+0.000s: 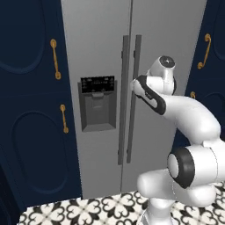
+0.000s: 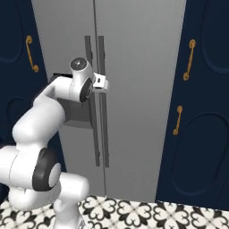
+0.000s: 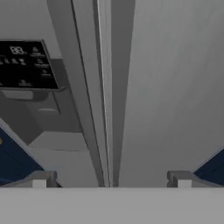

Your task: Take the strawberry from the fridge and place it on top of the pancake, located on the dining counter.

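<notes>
Jaws (image 3: 111, 179) spread wide, nothing between, facing fridge (image 1: 101, 52) handles (image 3: 89, 109); probably centre on one bar before clenching.

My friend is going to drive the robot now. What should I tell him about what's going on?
Gripper: open, holding nothing, fingers wide apart, pointed at the two bar handles in the middle of the fridge.
Fridge: both doors shut. The strawberry is not visible, so it has not been picked up.
Arm: stretched toward the handles, with the hand close to them in the right base view.
Done: robot parked in front of the fridge and lined up on the handles.
Left: grab a handle, open the door, find and take the strawberry, drive to the dining counter, set it on the pancake.
</notes>
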Motion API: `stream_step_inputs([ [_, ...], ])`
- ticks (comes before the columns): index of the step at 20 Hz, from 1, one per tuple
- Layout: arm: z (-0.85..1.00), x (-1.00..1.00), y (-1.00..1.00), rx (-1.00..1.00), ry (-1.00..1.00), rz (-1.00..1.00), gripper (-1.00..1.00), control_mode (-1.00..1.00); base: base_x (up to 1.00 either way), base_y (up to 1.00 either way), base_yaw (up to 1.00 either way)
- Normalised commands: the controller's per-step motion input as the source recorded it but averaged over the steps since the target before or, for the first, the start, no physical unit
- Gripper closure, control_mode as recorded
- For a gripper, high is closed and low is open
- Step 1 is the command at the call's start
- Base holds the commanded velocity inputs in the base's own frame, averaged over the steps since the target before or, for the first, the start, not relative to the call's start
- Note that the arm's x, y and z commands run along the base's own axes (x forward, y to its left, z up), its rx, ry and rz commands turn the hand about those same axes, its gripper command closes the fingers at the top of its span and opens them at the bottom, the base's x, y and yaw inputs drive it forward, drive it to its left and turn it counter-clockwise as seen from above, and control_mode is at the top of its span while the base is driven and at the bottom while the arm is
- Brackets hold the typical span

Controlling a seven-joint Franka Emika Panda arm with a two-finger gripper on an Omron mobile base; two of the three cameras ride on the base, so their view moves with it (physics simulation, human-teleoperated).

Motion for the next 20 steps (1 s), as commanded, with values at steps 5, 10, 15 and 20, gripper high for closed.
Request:
stream_step_inputs([
  [5,-0.12,0.88,-0.22,0.0,-0.02,0.0,-1.0,-1.0,0.0,0.0,0.0],
  [10,-0.06,0.74,-0.01,0.0,-0.06,0.0,-1.0,-1.0,0.0,0.0,0.0],
  [15,-0.04,0.66,0.06,0.0,-0.06,0.0,-1.0,-1.0,0.0,0.0,0.0],
  [20,-0.2,0.54,0.0,0.0,-0.16,0.0,-1.0,-1.0,0.0,0.0,0.0],
])
